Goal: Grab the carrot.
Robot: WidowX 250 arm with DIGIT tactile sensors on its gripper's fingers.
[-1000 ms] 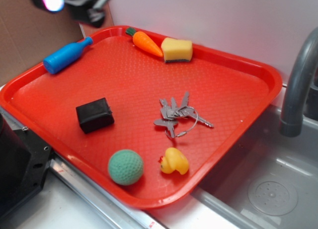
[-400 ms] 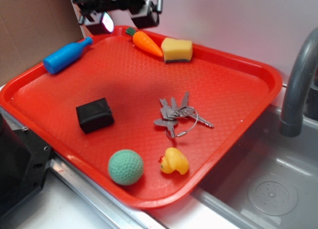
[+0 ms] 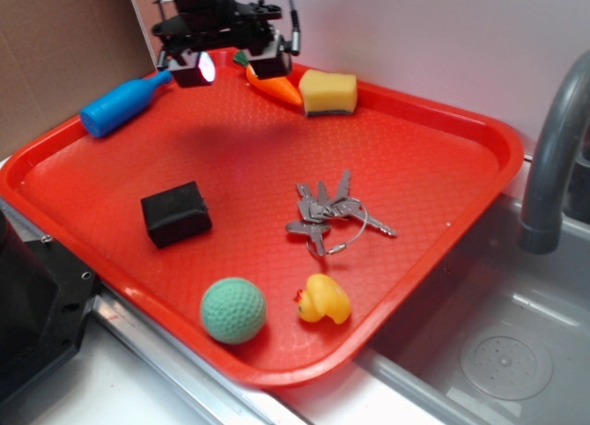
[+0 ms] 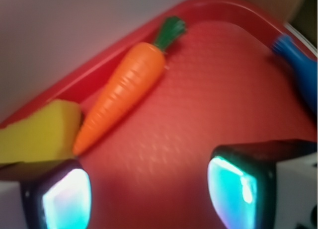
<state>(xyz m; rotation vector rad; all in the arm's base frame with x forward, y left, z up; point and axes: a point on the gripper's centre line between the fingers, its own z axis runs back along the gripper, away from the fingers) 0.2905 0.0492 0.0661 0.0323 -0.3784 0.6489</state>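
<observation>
With my gripper [image 4: 149, 189] spread wide, the carrot [image 4: 121, 92] lies just beyond the fingertips, its tip touching the yellow sponge [image 4: 37, 132] at their left; closing off-centre could, I judge, pinch sponge or hit the tray [image 4: 99, 60] rim.

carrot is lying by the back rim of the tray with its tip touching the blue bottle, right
Not quite. The carrot does lie by the tray's back rim, but its tip touches the yellow sponge, not the blue bottle. The wrist view shows it.
</observation>
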